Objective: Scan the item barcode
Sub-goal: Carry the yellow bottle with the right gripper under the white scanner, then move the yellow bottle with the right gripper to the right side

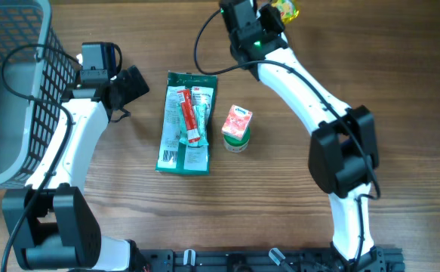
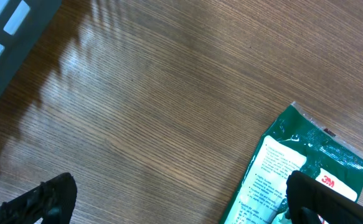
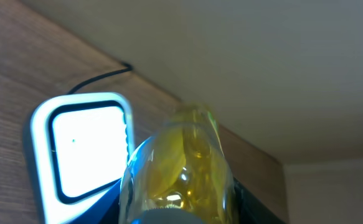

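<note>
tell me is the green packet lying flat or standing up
Lying flat: the green packet rests on the table, part of its printed face showing to the overhead camera.

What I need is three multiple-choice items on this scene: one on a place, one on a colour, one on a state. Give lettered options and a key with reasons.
1. Where does the small carton stand relative to the green packet?
A. On top of it
B. Beside it, on the right arm's side
C. Under it

2. What colour is the bottle next to the lit scanner?
A. Blue
B. Black
C. Yellow

3. What state is the left claw in?
A. Open and empty
B. Shut on the packet
C. Shut on the carton

Key:
1 B: the overhead view shows it on a green tub, just right of the packet.
2 C: the right wrist view shows it clear yellow.
3 A: its fingers stand wide apart with nothing held between them.
</note>
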Motion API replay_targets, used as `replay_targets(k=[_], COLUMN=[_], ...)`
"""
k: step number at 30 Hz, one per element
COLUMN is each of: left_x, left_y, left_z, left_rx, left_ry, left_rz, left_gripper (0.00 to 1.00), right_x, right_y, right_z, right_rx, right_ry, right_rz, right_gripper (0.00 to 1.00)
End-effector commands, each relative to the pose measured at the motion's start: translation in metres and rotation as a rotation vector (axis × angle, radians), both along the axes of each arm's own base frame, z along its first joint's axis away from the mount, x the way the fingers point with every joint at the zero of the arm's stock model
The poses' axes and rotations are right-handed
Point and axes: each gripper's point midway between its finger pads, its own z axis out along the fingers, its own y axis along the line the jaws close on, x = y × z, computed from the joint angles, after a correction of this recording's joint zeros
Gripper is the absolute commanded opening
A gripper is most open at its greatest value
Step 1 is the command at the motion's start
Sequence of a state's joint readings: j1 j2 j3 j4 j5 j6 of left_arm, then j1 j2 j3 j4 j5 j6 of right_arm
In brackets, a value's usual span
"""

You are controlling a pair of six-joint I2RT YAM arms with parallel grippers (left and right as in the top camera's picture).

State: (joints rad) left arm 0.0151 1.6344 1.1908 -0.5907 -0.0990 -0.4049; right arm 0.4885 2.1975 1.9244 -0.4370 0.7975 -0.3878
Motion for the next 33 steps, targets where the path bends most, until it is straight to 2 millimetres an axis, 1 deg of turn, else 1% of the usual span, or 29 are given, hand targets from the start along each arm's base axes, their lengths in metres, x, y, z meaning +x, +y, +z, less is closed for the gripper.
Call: replay_targets(k=[1, 3, 4, 6, 7, 8, 10, 13, 14, 15, 16, 17, 19, 24, 25, 29, 32, 33], left_x=[0.003, 0.003, 0.003, 0.003, 0.003, 0.003, 0.003, 0.003, 0.003, 0.003, 0.003, 0.003, 0.003, 0.003, 0.003, 0.003, 0.003, 0.003], left_y=[0.000, 0.000, 0.000, 0.000, 0.000, 0.000, 0.000, 0.000, 0.000, 0.000, 0.000, 0.000, 0.000, 0.000, 0.000, 0.000, 0.000, 0.000], left_z=[0.010, 0.010, 0.010, 0.010, 0.010, 0.010, 0.010, 0.010, 0.010, 0.010, 0.010, 0.010, 0.010, 0.010, 0.010, 0.010, 0.010, 0.010], left_rx=[-0.002, -0.002, -0.002, -0.002, -0.002, -0.002, -0.002, -0.002, -0.002, -0.002, -0.002, -0.002, -0.002, -0.002, -0.002, -0.002, -0.002, -0.002], left_ry=[-0.025, -0.025, -0.025, -0.025, -0.025, -0.025, -0.025, -0.025, -0.025, -0.025, -0.025, -0.025, -0.025, -0.025, -0.025, -0.025, -0.025, -0.025], left_rz=[-0.004, -0.004, -0.004, -0.004, -0.004, -0.004, -0.004, -0.004, -0.004, -0.004, -0.004, -0.004, -0.004, -0.004, -0.004, -0.004, -0.004, -0.004], left_gripper=[1.00, 1.00, 1.00, 1.00, 1.00, 1.00, 1.00, 1.00, 1.00, 1.00, 1.00, 1.00, 1.00, 1.00, 1.00, 1.00, 1.00, 1.00], right_x=[-0.033, -0.051, -0.061, -0.085, -0.092, -0.101, -0.115, -0.130, -0.136, -0.140, -0.144, -0.149, -0.154, -0.161, -0.162, -0.167, -0.170, -0.170], right_y=[-0.051, -0.072, -0.087, -0.125, -0.139, -0.159, -0.192, -0.232, -0.249, -0.259, -0.270, -0.277, -0.281, -0.279, -0.278, -0.284, -0.283, -0.283], right_z=[0.109, 0.120, 0.124, 0.123, 0.121, 0.115, 0.097, 0.072, 0.061, 0.055, 0.044, 0.035, 0.016, -0.038, -0.047, -0.076, -0.087, -0.088], right_rx=[0.216, 0.345, 0.420, 0.583, 0.634, 0.696, 0.811, 0.931, 0.972, 0.993, 1.019, 1.031, 1.035, 1.034, 1.034, 0.990, 0.989, 0.989], right_ry=[-0.164, -0.138, -0.117, -0.048, -0.012, 0.034, 0.130, 0.209, 0.230, 0.238, 0.249, 0.261, 0.292, 0.349, 0.355, 0.351, 0.357, 0.359], right_rz=[-0.118, -0.147, -0.172, -0.244, -0.262, -0.287, -0.336, -0.420, -0.461, -0.486, -0.517, -0.542, -0.573, -0.603, -0.607, -0.636, -0.640, -0.640], right_gripper=[0.10, 0.10, 0.10, 0.10, 0.10, 0.10, 0.11, 0.12, 0.14, 0.14, 0.15, 0.15, 0.15, 0.16, 0.18, 0.19, 0.30, 0.39])
